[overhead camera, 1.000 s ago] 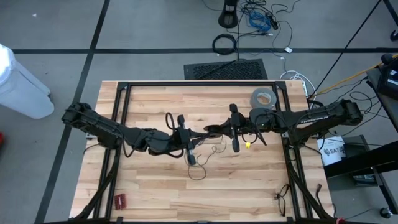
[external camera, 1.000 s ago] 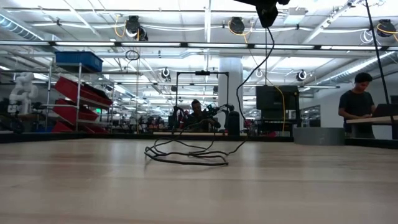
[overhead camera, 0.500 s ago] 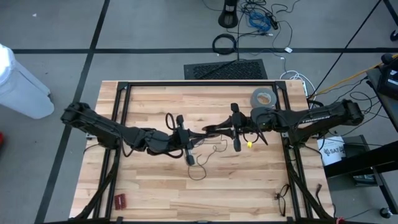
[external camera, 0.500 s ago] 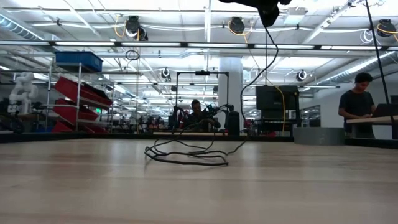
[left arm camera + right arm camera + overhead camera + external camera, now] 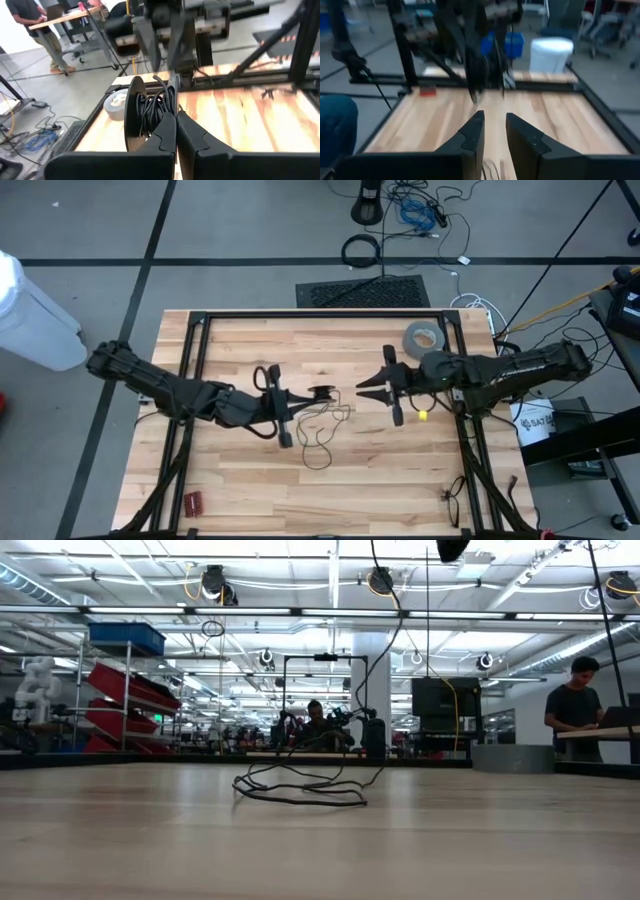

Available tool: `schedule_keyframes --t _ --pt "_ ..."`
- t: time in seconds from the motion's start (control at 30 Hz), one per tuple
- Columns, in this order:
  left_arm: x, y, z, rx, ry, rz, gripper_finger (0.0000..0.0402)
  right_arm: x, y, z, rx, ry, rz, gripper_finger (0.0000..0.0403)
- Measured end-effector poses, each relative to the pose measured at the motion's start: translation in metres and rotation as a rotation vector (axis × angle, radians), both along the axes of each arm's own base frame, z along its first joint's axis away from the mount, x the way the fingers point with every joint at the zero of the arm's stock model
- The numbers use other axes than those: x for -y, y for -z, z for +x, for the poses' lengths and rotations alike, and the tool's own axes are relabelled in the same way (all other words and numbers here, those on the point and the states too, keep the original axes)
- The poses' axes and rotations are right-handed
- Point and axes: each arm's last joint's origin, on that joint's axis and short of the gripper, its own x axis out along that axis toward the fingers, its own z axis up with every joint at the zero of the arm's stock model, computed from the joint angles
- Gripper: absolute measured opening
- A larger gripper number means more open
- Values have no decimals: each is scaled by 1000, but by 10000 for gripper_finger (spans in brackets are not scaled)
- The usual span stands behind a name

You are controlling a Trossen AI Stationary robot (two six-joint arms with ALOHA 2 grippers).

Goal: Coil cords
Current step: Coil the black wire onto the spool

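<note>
Both arms have drawn apart: my left gripper point(image 5: 283, 418), fingers clamped on the cords point(image 5: 322, 393), sits nearer than my right gripper point(image 5: 391, 385), fingers apart at three o'clock.

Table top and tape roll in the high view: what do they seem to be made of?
The table top looks like wood: pale planks laid side by side, with visible grain and seams, in a matte finish. The tape roll looks like grey adhesive tape wound on a core, possibly cloth or duct tape; its dull grey ring with a lighter centre suggests that, but the exact type cannot be told.
</note>
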Motion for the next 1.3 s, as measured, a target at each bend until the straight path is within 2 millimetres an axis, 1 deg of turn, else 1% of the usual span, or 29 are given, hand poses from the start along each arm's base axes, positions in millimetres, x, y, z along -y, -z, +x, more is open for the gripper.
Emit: schedule_keyframes --t 0.13,0.2,0.4,0.67,1.0,1.3 --pt "6 0 -5 -28 53 50 0 -5 -10 -1 96 -12 -36 68" --pt "9 0 -6 -30 89 49 0 -9 -12 3 140 -22 -56 68" --pt "12 0 -7 -30 103 38 0 -19 -6 19 178 -58 -88 68" --pt "12 0 -7 -41 115 86 0 -20 -9 30 284 -38 -81 68" --pt "13 -2 -6 -20 139 100 0 -18 5 45 235 -33 -90 68" --pt "13 -3 -6 -15 139 99 0 -19 7 47 231 -57 -63 69"
